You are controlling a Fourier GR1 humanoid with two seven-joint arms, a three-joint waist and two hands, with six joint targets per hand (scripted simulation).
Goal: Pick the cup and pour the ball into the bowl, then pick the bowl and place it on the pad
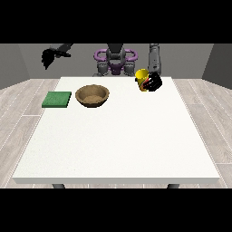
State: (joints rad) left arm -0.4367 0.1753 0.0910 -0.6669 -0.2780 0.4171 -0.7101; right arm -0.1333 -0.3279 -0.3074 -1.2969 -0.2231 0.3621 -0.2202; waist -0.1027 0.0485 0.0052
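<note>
White bench [118, 136]: hand at the view's right [154, 82], fingers wrapped round yellow cup [142, 78], not yet tilted for pouring into bowl [92, 95].

We note a yellow cup [142, 78] at the far right of the table, roughly upright with its mouth facing up, partly covered by dark fingers. We cannot see the ball. A brown bowl [92, 95] sits upright left of centre. A flat green pad [57, 99] lies just beside it, at the left edge.
</note>
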